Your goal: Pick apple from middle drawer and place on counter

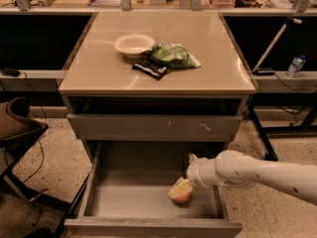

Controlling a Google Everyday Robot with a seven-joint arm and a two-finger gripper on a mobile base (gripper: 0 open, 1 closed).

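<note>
The apple (184, 199) is seen right under the gripper (179, 189) in the open middle drawer (126, 197) (whether it is held cannot be told).

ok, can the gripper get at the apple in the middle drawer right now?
Probably yes: the middle drawer is pulled open, and the gripper sits inside it, right over the apple, with nothing between.

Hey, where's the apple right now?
The apple lies on the floor of the open middle drawer, toward its right front, with the robot's hand down over it.
</note>
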